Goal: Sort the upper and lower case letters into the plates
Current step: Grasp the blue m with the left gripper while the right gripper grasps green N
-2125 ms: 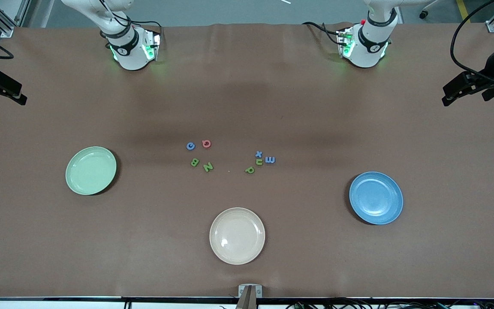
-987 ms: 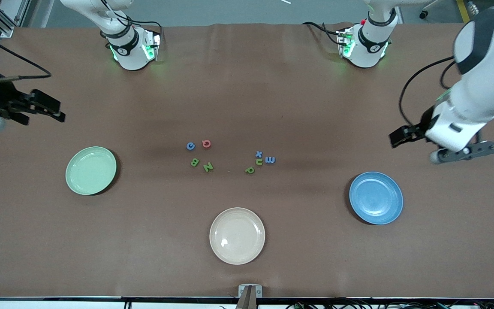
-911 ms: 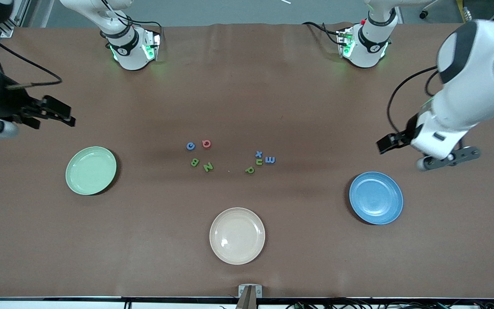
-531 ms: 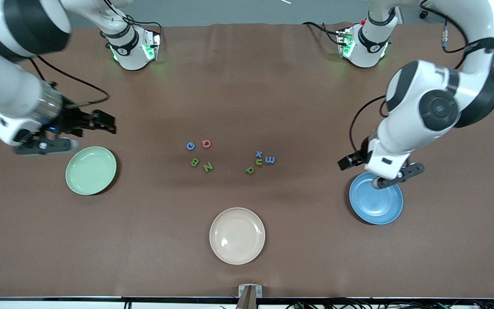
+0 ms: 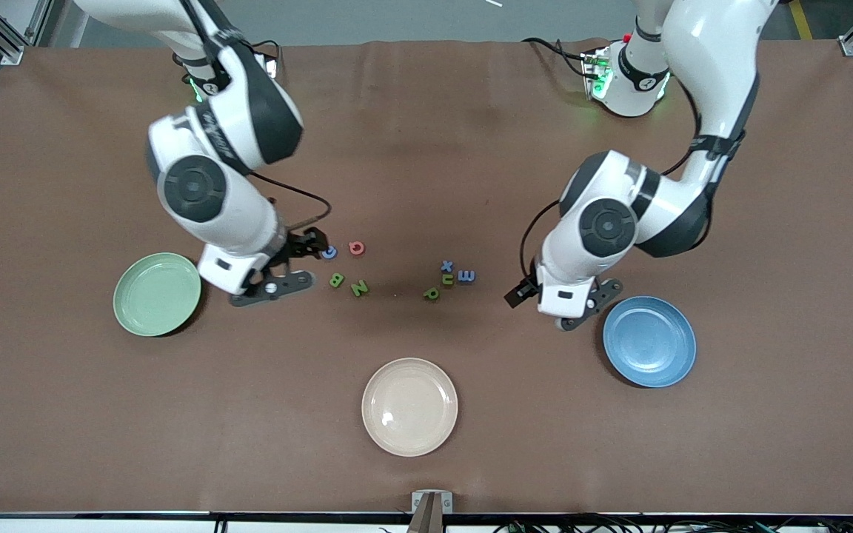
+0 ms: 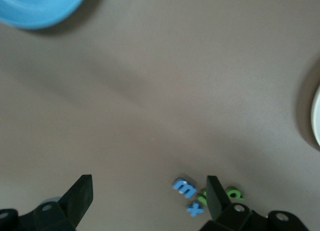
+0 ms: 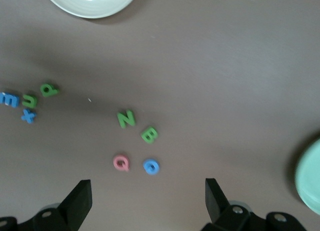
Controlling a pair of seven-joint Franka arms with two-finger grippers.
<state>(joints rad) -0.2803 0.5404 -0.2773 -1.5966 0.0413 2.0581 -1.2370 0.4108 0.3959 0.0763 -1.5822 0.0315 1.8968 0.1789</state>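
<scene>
A: Where did the claws stand?

B: The right claw point(image 5: 317, 246), wide and empty, hung by the blue ring-shaped letter; the left claw point(image 5: 521, 295), equally wide, hung over bare tabletop point(image 5: 426, 148) between the letters point(image 5: 447, 278) and the blue plate point(image 5: 649, 341).

A: And the green plate point(image 5: 157, 294)?

B: Empty, like the blue. A good pick would probably straddle one letter only, descending vertically.

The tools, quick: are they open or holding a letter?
Left tool: open, empty, over bare table beside the blue plate.
Right tool: open, empty, by the letters.
</scene>
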